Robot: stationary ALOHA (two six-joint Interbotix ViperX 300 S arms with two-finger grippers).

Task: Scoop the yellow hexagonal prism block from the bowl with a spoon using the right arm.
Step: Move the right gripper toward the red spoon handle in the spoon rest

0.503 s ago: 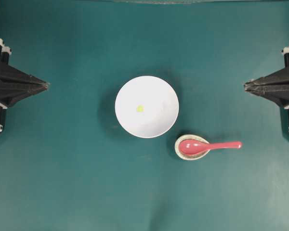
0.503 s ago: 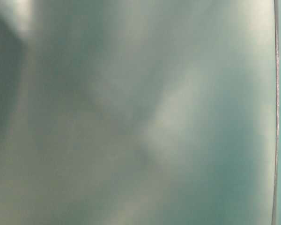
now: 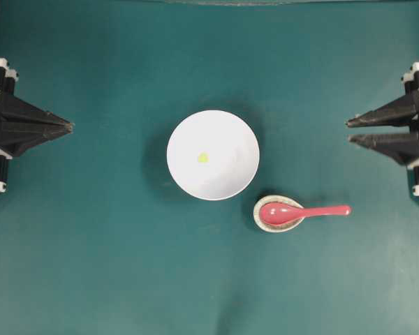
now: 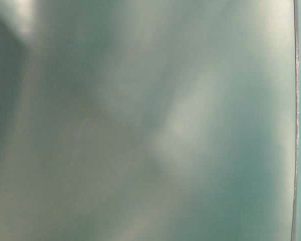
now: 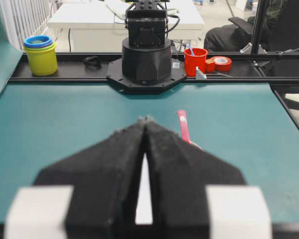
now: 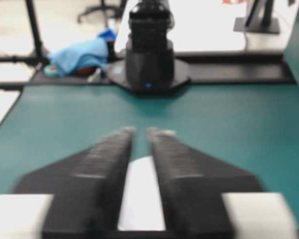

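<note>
Overhead cam straight down; both wrist cams level, facing across table (image 3: 91,265).

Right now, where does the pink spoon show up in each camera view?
Overhead: the spoon lies lower right of centre, scoop in a small dish, handle pointing right.
Table-level: not in it; only blur and a white edge at the right.
Left wrist: its handle shows just right of the closed left gripper.
Right wrist: not in it.
Shared landmark: the white bowl, between the fingers in both wrist views.
</note>
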